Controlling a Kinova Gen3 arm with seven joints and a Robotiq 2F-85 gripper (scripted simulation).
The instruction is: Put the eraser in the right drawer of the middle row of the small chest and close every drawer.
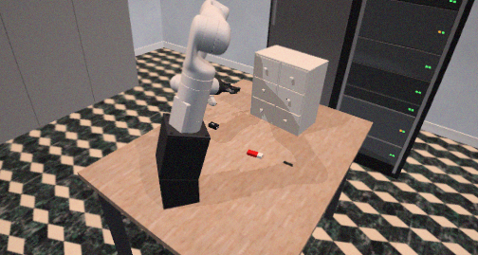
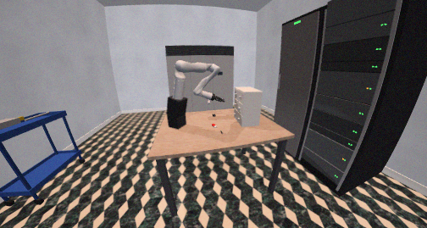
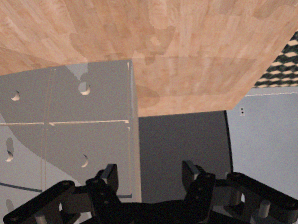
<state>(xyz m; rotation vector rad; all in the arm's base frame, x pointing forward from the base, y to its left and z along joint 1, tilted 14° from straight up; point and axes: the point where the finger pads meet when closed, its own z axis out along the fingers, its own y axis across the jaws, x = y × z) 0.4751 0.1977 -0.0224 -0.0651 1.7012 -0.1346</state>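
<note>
My black two-finger gripper [image 3: 148, 185] jaws partly apart, gripping nothing, level with small white six-drawer chest [image 1: 290, 88], red-and-white eraser block [image 1: 254, 154] on tabletop before chest.

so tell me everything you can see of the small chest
The small chest is a plain off-white box, painted wood by its look, standing upright near the far edge of the wooden table, in front of the dark server rack. Its front holds three rows of two drawers, each with a small knob, and all look pushed in flush. Only the table touches it; the gripper hangs in the air off its front, partly closed and holding nothing.
</note>
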